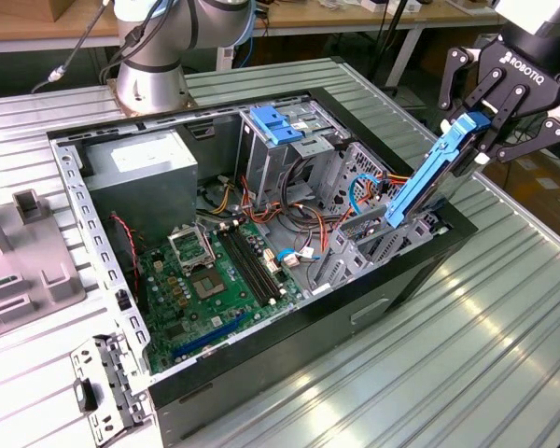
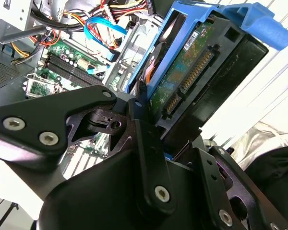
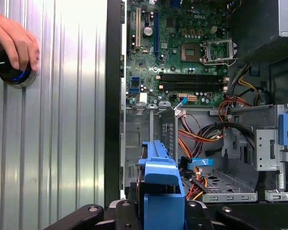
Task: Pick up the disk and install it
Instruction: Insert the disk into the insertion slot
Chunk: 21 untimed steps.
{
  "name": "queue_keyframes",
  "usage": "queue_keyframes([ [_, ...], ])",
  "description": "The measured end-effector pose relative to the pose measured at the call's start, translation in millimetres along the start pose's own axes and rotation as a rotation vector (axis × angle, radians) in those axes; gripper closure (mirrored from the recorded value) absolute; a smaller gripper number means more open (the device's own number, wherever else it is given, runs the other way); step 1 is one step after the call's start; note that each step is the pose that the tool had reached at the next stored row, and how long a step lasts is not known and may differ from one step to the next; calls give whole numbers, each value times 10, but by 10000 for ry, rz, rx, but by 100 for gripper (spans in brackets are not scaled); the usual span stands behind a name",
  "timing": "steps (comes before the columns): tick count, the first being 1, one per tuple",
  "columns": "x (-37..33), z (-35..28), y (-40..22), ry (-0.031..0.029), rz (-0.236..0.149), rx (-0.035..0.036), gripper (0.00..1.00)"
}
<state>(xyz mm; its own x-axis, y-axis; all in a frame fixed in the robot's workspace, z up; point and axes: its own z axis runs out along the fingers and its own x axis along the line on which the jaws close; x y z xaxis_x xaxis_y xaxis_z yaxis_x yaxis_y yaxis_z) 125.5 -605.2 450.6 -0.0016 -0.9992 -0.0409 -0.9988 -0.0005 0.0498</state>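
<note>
While pincer (image 1: 478,140) clamps disk (image 1: 427,175) | long axis slanted down toward case (image 1: 289,359)

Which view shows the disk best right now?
The exterior view: the flat hard drive in its bright blue plastic carrier shows full length, tilted, lower end over the open black computer case. The second wrist view shows its green circuit-board underside; the first wrist view, the carrier's blue end.

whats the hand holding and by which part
The hand holds the disk, clamped on its upper end; the lower end slants down toward the open computer case.
</note>
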Motion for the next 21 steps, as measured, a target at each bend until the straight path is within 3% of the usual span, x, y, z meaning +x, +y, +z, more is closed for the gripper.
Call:
queue_keyframes([
  [5, 0, 1, 16, 0, 0, 0, 64],
  [21, 0, 9, 165, 0, -1, 0, 64],
])
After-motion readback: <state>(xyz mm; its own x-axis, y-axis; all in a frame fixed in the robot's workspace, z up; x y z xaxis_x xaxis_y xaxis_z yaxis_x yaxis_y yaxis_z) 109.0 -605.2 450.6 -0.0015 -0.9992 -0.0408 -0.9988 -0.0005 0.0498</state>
